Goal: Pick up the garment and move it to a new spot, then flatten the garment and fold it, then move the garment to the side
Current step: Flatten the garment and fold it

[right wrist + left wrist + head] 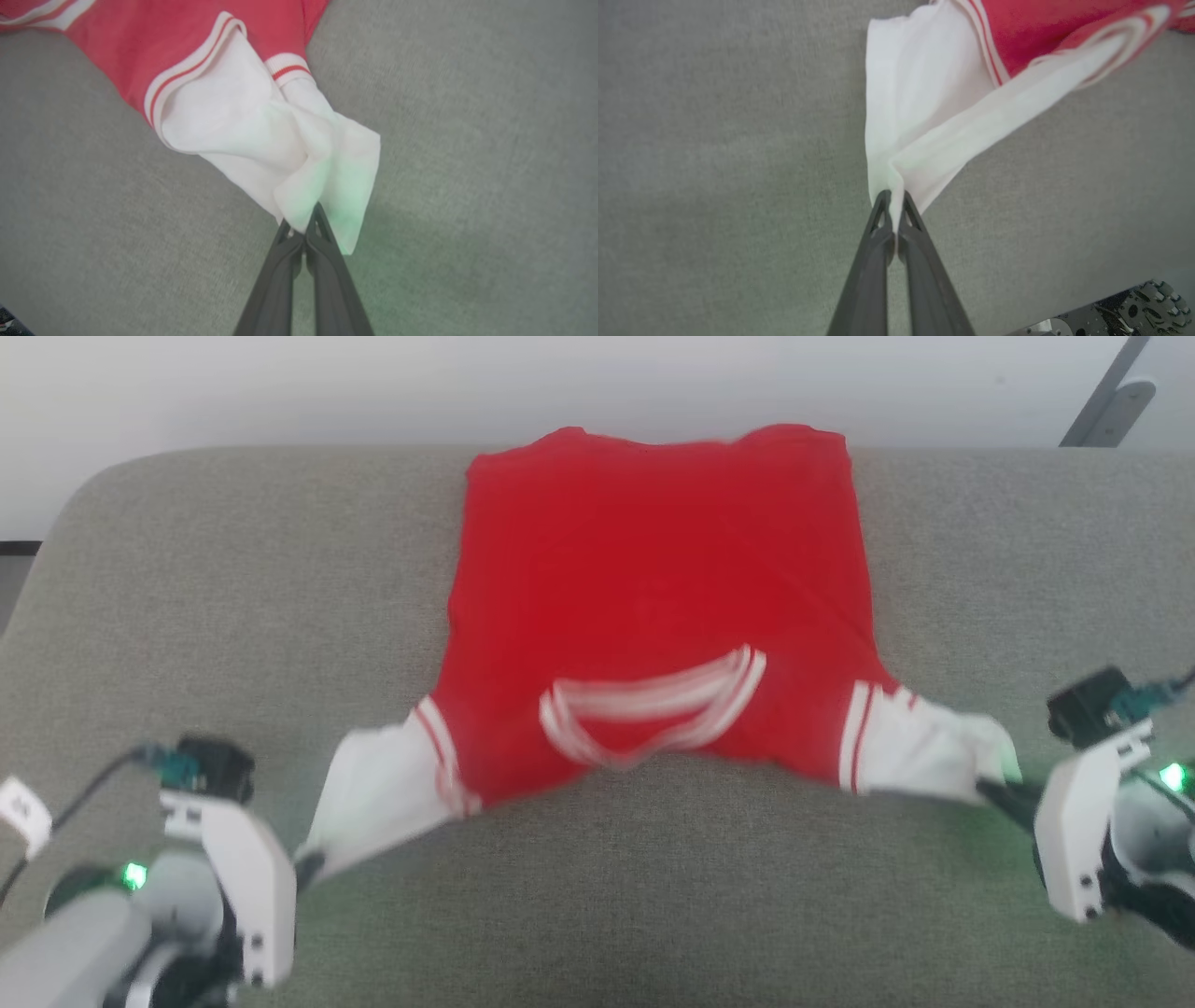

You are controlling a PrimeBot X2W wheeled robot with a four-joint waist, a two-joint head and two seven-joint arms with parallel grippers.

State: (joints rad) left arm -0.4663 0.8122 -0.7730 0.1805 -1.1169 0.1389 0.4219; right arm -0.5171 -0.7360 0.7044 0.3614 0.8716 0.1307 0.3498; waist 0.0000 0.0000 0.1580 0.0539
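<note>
In the head view the left gripper [308,870] is at the lower left and the right gripper [991,791] at the right edge, nearest to the robot. Each has a small green lamp lit on its wrist. Both are clenched on the garment [653,588]. The left one grasps the tip of the white sleeve [373,793] on the robot's left, and the right one grasps the tip of the other white sleeve [920,751]. The two sleeves are drawn outward, well apart from each other.

Between the sleeves lies the red-and-white striped collar [653,705], on the side near the robot. Beyond it the red body spreads away from the robot, and the side that faces up is plain red. Its far edge reaches the back edge of the support.

The support is a wide grey-green cushion [215,579] of woven fabric with rounded far corners. Behind it stands a pale wall [280,383]. A dark slanted bar [1111,392] is at the upper right.

The head view is a little blurred, so the grip itself is hard to read there. The left wrist view shows it plainly: a fold of white cloth is pinched between the two dark fingertips [880,210], and the sleeve runs taut from them up to the red part. A dark machine part [1148,303] shows in the lower right corner of that view. The right wrist view shows the sleeve bunched in folds above the closed fingertips [285,233]. It also shows a green glow on the cloth and the striped cuff band [289,70].
</note>
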